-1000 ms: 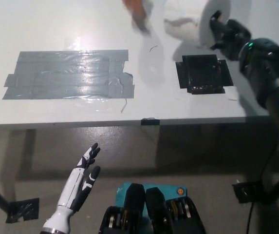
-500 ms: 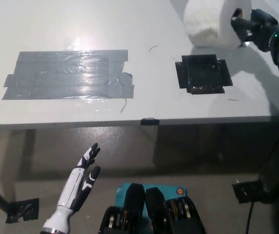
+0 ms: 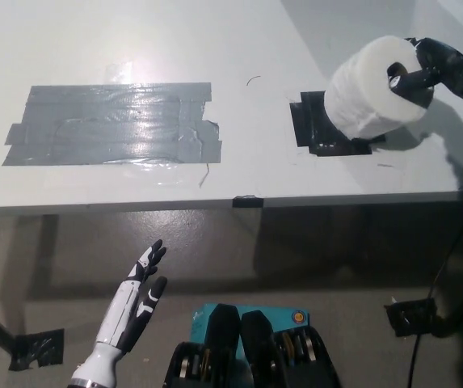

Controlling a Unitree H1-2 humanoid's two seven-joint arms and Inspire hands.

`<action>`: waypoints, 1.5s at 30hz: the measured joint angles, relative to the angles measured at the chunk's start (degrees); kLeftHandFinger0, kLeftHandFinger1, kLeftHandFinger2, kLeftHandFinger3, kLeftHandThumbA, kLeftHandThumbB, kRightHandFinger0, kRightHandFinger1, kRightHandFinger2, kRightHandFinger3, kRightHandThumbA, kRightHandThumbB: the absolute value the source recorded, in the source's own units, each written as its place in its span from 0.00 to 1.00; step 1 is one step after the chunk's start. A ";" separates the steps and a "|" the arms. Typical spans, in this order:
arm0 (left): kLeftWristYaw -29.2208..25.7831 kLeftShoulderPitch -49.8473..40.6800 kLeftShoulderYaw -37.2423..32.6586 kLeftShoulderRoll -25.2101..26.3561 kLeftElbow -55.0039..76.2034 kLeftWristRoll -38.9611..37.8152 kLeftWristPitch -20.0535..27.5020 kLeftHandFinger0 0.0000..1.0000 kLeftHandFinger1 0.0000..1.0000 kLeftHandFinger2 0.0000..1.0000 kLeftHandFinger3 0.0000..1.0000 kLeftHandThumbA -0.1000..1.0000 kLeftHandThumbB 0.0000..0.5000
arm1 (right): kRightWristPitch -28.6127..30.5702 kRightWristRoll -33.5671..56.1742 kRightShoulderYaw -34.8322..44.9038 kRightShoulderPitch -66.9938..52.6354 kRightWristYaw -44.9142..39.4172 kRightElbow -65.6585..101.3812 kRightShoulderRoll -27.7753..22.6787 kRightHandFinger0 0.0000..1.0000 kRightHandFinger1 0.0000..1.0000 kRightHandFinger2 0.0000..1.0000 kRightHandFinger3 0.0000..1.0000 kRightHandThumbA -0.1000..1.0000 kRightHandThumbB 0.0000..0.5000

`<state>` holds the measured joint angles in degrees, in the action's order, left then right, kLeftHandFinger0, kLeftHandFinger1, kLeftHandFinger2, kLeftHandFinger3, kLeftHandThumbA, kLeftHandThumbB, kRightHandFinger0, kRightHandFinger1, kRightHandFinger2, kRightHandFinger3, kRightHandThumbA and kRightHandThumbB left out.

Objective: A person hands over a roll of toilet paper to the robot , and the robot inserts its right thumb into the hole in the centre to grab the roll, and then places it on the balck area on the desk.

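Toilet roll [image 3: 372,97] now lower, over black area [image 3: 312,121].

Grey tape patch [image 3: 114,124] on white desk [image 3: 239,174], black cable [image 3: 425,311] on floor

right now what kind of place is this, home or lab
Probably a lab or test room: a plain white table with taped patches, grey tape and a black area, over a bare concrete floor.
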<state>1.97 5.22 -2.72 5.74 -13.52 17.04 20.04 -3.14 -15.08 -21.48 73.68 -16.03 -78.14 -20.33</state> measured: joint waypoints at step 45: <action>0.02 0.07 -0.18 0.01 0.05 0.57 -0.03 1.00 1.00 1.00 1.00 1.00 0.34 | 6.66 -4.32 0.28 2.05 1.32 2.21 1.07 1.00 1.00 1.00 1.00 0.80 0.92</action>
<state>1.98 5.28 -2.90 5.76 -13.47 17.61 20.01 3.52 -19.41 -21.20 75.74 -14.71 -75.93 -19.26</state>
